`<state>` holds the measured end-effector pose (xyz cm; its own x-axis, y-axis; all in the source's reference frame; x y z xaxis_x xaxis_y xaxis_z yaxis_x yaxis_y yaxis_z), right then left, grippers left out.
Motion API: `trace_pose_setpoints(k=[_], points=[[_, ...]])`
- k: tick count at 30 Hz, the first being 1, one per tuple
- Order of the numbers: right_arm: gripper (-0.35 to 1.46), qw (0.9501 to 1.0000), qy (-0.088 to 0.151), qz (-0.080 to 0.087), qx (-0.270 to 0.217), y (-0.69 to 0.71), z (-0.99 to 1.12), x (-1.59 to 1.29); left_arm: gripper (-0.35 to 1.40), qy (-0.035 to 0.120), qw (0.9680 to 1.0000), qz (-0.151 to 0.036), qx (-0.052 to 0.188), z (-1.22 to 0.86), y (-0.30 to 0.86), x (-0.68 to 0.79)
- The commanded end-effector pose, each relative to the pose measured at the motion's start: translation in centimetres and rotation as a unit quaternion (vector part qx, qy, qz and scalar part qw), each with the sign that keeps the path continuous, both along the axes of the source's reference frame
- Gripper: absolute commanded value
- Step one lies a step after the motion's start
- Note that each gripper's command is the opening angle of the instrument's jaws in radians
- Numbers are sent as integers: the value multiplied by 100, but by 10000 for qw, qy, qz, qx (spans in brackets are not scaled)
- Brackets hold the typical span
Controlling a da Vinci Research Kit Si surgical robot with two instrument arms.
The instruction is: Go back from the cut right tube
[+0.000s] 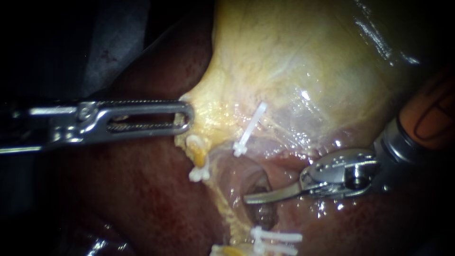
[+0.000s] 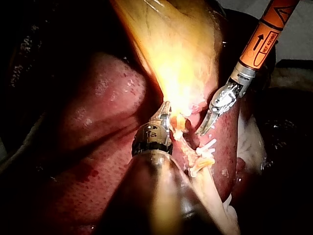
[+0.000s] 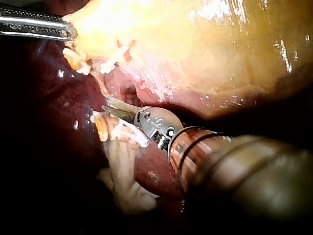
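Note:
My left instrument [image 1: 189, 115] comes in from the left, and its long slotted jaws are shut on the pale yellow edge of the gallbladder [image 1: 284, 61]. My right instrument [image 1: 246, 200], with curved blades lying together, points into the hollow between the clipped tube ends and holds nothing. One white clip [image 1: 249, 130] sits above the blades and two white clips [image 1: 275, 239] sit below them. A yellow tube stump [image 1: 196, 151] with its own clip [image 1: 199, 173] hangs under the left jaws. In the right wrist view the blades [image 3: 115, 108] lie just above the clipped stumps [image 3: 117, 129].
Dark red liver [image 1: 132, 199] surrounds the site on the left and below. The orange-banded shaft [image 1: 426, 114] of my right instrument fills the right edge. The left wrist view shows the same shaft [image 2: 259, 44] coming down to the right of the gallbladder [image 2: 171, 49].

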<state>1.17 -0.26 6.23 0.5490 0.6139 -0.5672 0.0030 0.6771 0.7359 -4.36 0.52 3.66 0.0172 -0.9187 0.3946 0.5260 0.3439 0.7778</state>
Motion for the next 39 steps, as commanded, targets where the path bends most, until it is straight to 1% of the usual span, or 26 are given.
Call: trace_pose_setpoints(k=[1, 3, 7, 13, 16, 18, 22, 23, 25, 27, 30, 32, 36, 38, 39], points=[[52, 10000, 15, 14, -5, 1, 0, -1, -35, -1, 10000, 1, 0, 0, 0, 0], [59, 10000, 38, -9, -53, 1, 0, 0, -35, -1, 10000, 1, 0, 0, 0, 0], [64, 9999, 73, -44, -123, 3, 0, -1, -35, -1, 10000, 1, 0, 0, 0, 0], [62, 9997, 116, -93, -179, 5, -2, -2, -35, -1, 10000, 1, 0, 0, 0, 0], [61, 9997, 124, -71, -218, 7, -3, -5, -35, -1, 10000, 1, 0, 0, 0, 0], [61, 9996, 150, -21, -255, 11, -7, -9, -35, -1, 10000, 1, -1, 0, 0, 0], [64, 9986, 303, 81, -432, 24, -18, -22, -35, -1, 10000, 2, -1, 0, 0, 0], [69, 9980, 342, 115, -510, 29, -23, -26, -35, -1, 10000, 2, -2, 1, 0, 0], [73, 9971, 403, 147, -632, 38, -31, -33, -35, 1, 10000, 0, -3, 1, 0, 0], [76, 9960, 446, 221, -737, 48, -41, -41, -35, 3, 10000, -2, -6, 2, 0, -1], [76, 9946, 514, 305, -853, 60, -53, -52, -35, 5, 10000, -4, -8, 2, -1, -2], [81, 9930, 559, 343, -979, 68, -60, -58, -35, 6, 10000, -4, -8, 3, 0, -2], [86, 9911, 601, 397, -1123, 77, -69, -67, -35, 11, 10000, -8, -15, 5, -1, -3], [86, 9904, 614, 443, -1160, 80, -73, -70, -35, 14, 10000, -11, -16, 6, -1, -4], [86, 9898, 613, 439, -1207, 82, -74, -71, -35, 14, 10000, -12, -17, 6, -1, -5]])
